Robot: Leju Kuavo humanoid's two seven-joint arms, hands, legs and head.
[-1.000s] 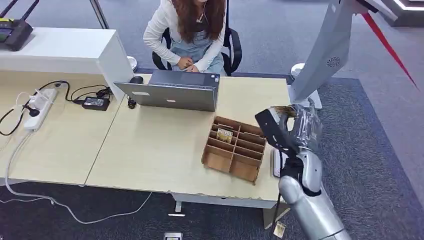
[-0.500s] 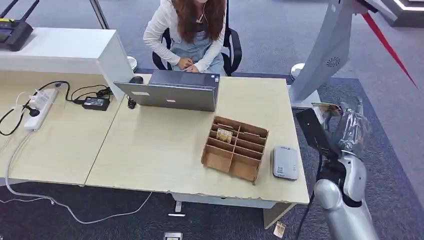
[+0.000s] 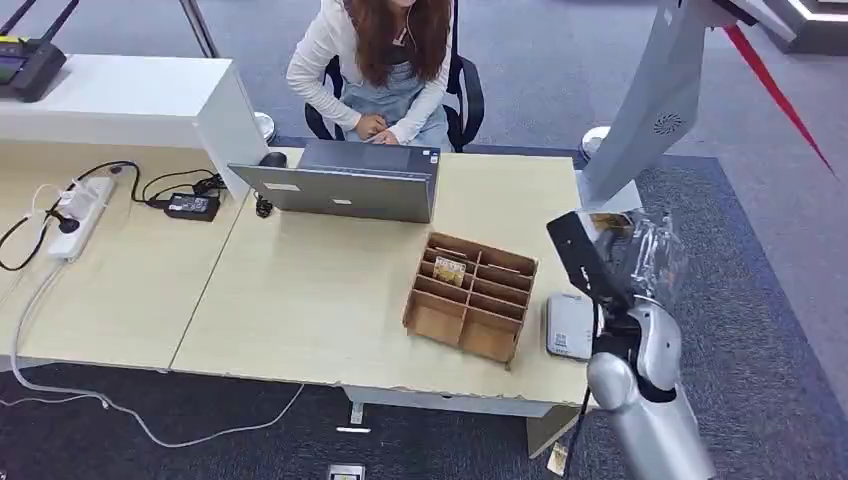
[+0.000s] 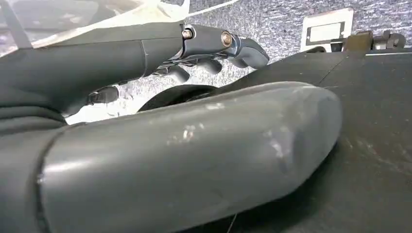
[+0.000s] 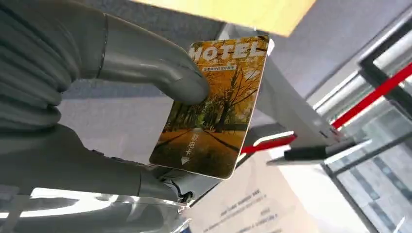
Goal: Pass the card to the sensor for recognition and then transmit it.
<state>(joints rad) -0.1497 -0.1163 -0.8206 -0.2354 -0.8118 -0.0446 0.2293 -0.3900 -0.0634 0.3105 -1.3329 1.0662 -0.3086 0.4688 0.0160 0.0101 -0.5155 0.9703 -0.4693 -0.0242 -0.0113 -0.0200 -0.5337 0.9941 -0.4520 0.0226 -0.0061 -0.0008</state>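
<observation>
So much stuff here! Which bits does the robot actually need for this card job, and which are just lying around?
Needed:
- hotel card, held in the right hand
- grey card sensor on the desk
- person seated opposite, perhaps the receiver

Lying about:
- wooden divider box
- laptop
- power strip
- black adapter

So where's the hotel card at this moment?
The card is pinched in the right hand, raised at the table's right end, above the grey card reader beside the wooden organizer.

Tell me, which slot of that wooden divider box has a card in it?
The slot in the left column, second from the far side, of the wooden divider box holds a yellowish card; the other compartments look empty.
</observation>
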